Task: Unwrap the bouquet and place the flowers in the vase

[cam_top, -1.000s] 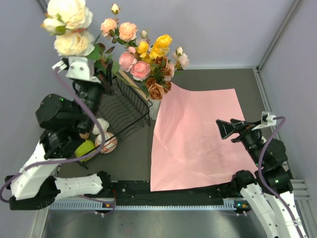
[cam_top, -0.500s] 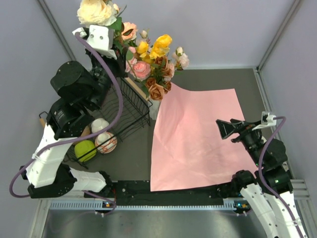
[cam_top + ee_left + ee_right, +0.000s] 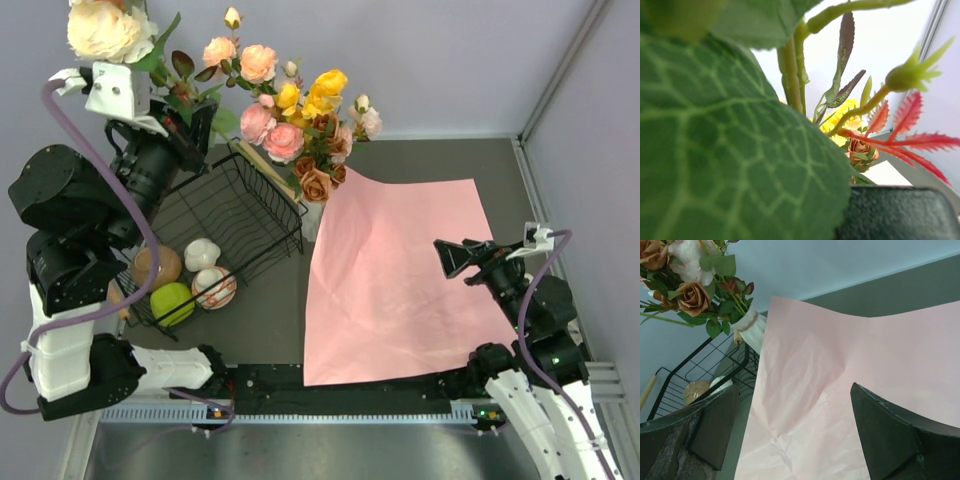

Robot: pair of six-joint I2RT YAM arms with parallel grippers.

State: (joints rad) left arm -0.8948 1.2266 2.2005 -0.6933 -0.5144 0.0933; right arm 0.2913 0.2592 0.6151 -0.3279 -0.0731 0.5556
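Black wire basket [image 3: 272,228]; green ball [image 3: 172,301]

- The flat pink paper [image 3: 400,270] covers the worktop [image 3: 500,160] centre and right, leaving open room above.
- A black wire basket [image 3: 290,235] blocks the left.
- Flowers [image 3: 300,130] crowd the vase [image 3: 752,331] mouth at the rear.

Dark table [image 3: 268,335]: pink paper [image 3: 400,270], wire basket [image 3: 240,212], vase [image 3: 754,332].
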